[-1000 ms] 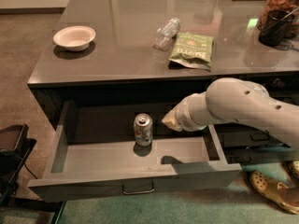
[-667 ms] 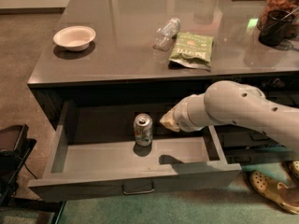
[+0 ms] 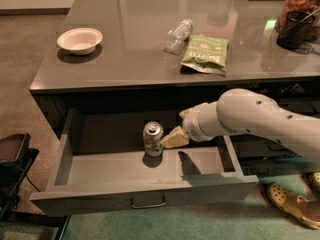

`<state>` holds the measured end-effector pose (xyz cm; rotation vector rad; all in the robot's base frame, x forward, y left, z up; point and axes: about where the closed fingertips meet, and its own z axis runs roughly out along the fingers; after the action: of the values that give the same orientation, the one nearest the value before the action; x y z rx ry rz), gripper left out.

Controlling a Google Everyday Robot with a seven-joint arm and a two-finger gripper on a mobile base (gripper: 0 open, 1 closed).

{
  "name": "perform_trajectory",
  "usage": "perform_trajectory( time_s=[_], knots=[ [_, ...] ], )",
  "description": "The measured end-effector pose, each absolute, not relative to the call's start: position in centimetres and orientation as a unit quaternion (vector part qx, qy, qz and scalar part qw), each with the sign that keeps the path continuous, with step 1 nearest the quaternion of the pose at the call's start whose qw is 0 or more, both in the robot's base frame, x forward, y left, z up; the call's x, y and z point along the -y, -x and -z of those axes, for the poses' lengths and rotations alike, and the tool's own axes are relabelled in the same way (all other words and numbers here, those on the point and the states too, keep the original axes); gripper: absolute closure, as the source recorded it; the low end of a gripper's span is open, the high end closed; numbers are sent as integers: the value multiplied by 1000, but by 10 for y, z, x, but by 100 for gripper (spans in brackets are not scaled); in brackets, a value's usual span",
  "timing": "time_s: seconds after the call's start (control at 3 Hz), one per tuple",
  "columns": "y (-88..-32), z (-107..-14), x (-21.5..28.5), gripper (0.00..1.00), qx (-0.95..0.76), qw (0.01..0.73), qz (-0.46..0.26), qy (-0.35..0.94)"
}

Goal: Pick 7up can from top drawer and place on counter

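The 7up can [image 3: 153,138], silver with a pull-tab top, stands upright in the middle of the open top drawer [image 3: 145,196]. The drawer is pulled out below the counter [image 3: 140,39] and has a small metal bar handle on its front panel. My gripper [image 3: 173,130] reaches in from the right on the white arm and sits just right of the can at can height. Its jaws are open, and the lower cream finger [image 3: 174,137] is at the can's right side. The gripper holds nothing.
On the counter lie a white bowl [image 3: 79,39] at the left, a clear plastic bottle [image 3: 178,35] and a green snack bag [image 3: 205,53] in the middle, and dark containers [image 3: 299,19] at the far right. Shoes [image 3: 295,204] lie on the floor at the right.
My gripper has moved left inside the drawer, from a gap right of the can to right beside it. The can has not moved.
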<state>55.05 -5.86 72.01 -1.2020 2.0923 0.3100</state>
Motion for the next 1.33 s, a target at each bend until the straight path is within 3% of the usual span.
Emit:
perform_trajectory(
  time_s=[0.33, 1.33],
  knots=[
    [-556, -712, 51, 34, -800, 357, -128, 465],
    [-570, -681, 17, 23, -786, 347, -179, 480]
  ],
)
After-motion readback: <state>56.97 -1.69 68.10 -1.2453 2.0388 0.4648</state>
